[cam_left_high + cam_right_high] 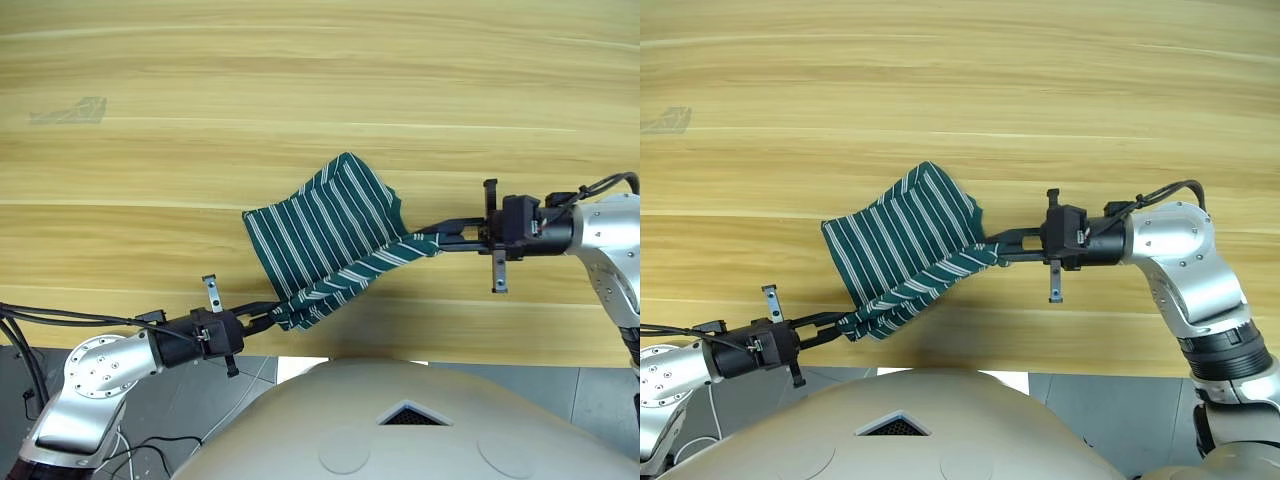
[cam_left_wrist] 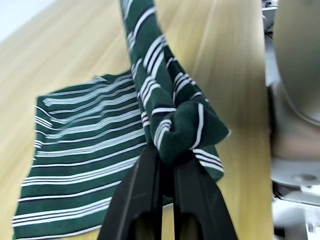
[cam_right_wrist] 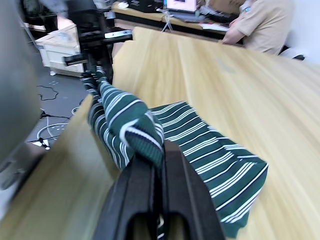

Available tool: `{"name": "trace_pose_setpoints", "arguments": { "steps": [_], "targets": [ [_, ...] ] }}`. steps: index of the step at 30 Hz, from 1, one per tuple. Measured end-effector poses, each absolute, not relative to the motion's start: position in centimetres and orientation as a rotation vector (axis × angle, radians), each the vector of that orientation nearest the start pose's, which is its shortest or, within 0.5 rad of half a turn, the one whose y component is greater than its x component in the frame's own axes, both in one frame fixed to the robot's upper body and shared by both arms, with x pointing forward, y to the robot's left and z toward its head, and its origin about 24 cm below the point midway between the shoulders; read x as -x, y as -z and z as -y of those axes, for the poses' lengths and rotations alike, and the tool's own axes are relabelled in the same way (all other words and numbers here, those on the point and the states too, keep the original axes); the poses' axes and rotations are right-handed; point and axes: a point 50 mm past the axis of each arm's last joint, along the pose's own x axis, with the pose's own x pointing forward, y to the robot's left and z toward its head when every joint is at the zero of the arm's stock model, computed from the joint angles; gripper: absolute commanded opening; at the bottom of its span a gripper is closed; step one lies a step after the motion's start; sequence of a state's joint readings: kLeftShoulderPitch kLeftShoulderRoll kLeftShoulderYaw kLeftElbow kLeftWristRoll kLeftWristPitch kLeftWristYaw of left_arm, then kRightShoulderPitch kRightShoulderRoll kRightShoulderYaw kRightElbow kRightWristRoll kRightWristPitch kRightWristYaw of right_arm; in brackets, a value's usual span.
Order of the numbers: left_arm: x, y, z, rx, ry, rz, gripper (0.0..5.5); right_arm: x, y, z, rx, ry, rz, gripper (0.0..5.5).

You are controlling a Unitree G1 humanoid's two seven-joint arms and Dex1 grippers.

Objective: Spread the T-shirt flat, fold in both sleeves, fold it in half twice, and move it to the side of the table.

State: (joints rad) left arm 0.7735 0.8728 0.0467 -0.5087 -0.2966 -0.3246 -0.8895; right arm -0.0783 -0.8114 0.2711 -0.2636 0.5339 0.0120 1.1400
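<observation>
Left eye view: striped green T-shirt (image 1: 325, 235) at centre frame, far part lying on the table (image 1: 300, 80), near edge raised and stretched taut between two grippers. Left gripper (image 1: 272, 318) at lower left of centre, clenched on one bunched corner; right gripper (image 1: 425, 240) at centre right, clamped on the other.

Right eye view: same layout, sitting further left in frame.

Left wrist view: fingers (image 2: 135, 200) pressed together on a wad of striped cloth, flat panel resting on the table beyond.

Right wrist view: likewise pinching a bunched corner, with the left gripper farther off along the taut hem.

Probably midway through a halving fold. Next: carry both corners together over the resting part toward its far edge, level and in step, then let go.
</observation>
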Motion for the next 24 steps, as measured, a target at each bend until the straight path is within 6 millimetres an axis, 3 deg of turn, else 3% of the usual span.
{"name": "trace_pose_setpoints", "arguments": {
  "steps": [4, 8, 12, 18, 24],
  "targets": [
    [-9.6, -8.7, -20.8, -0.279, 1.093, -0.105, 0.09, -23.2, -10.3, 14.8, 0.290, -1.464, 0.007, 0.00],
    [-12.3, -9.3, -21.8, -0.270, 0.874, 0.011, 0.09, -25.0, -9.8, 13.9, 0.280, -1.427, 0.030, 0.00],
    [-14.5, -7.5, -22.9, -0.393, 0.704, -0.035, 0.09, -25.8, -9.2, 13.2, 0.270, -1.406, 0.048, 0.00],
    [-14.7, -5.1, -22.6, -0.487, 0.719, -0.134, 0.09, -26.6, -9.0, 12.4, 0.263, -1.387, 0.073, 0.00],
    [-15.9, -5.1, -22.3, -0.499, 0.686, -0.105, 0.09, -26.9, -7.6, 12.5, 0.274, -1.332, 0.052, 0.00]
  ]
}}
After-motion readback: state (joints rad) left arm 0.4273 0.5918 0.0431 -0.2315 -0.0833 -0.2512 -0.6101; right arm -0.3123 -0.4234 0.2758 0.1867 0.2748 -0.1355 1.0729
